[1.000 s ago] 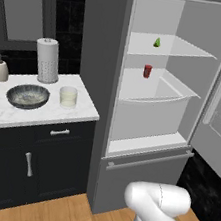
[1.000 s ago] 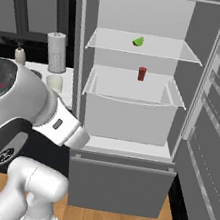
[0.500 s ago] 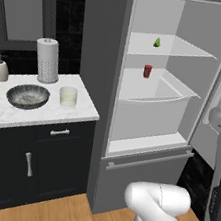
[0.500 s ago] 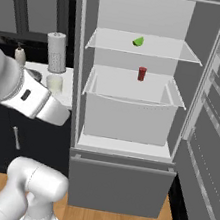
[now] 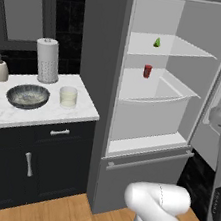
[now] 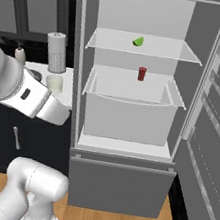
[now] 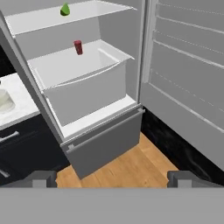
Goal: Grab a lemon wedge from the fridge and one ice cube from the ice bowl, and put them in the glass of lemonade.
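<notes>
The fridge (image 5: pixel 98 55) stands open, its door (image 7: pixel 183 65) swung out to the right. A tiny yellow-green lemon wedge (image 5: pixel 157 42) (image 6: pixel 138 41) (image 7: pixel 65 9) lies on the upper shelf. On the white counter at the left stand the ice bowl (image 5: pixel 28 95) and, just right of it, the glass of lemonade (image 5: pixel 68 96) (image 6: pixel 54 83). My gripper (image 7: pixel 112 179) is open and holds nothing. It hangs well back from the fridge, over the wooden floor and facing the shelves, with the wedge far ahead and up to the left.
A small red object (image 5: pixel 147 71) (image 7: pixel 78 47) sits on the shelf behind a white crisper drawer (image 6: pixel 128 117). A paper-towel roll (image 5: pixel 48 60) and a soap bottle (image 5: pixel 1 70) stand at the counter's back. Dark navy cabinets (image 5: pixel 33 161) lie below it. My arm (image 6: pixel 23 95) crosses in front of the counter.
My arm has swung up and to the left, entering the right edge of the left base view. The lemon wedge, glass and bowl have not moved, and the gripper stays open.
</notes>
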Available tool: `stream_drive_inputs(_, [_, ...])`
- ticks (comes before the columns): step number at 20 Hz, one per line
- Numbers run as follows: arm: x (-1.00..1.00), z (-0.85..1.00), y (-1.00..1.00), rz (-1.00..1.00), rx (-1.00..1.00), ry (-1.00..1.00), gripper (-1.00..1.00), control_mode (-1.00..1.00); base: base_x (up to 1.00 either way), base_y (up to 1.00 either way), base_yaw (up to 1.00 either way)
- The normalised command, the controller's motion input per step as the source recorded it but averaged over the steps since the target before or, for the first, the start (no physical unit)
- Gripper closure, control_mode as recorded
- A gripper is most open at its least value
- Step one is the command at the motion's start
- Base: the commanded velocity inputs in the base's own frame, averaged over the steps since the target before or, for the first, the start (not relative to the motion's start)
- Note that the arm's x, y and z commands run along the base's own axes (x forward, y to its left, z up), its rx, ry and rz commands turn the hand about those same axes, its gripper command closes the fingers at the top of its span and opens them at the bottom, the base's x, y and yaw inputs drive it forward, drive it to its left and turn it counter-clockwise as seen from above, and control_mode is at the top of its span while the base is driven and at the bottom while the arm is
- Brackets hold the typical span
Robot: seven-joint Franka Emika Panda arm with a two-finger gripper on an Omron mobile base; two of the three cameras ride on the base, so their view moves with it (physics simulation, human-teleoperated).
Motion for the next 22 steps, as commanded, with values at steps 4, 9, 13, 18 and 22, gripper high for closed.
stream_drive_inputs(4, [0.3,0.07,0.0,0.03,0.0,0.02,-1.0,-1.0,0.0,0.0,0.0])
stream_drive_inputs(9, [0.0,0.0,0.0,0.0,0.0,0.0,-1.0,1.0,0.61,-0.08,0.17])
stream_drive_inputs(13, [0.0,0.0,0.0,0.0,0.0,0.0,-1.0,1.0,0.59,-0.07,0.18])
stream_drive_inputs(18, [0.0,0.0,0.0,0.0,0.0,0.0,-1.0,1.0,0.34,-0.19,0.2])
stream_drive_inputs(22, [0.0,0.0,0.0,0.0,0.0,0.0,-1.0,1.0,0.29,-0.22,0.23])
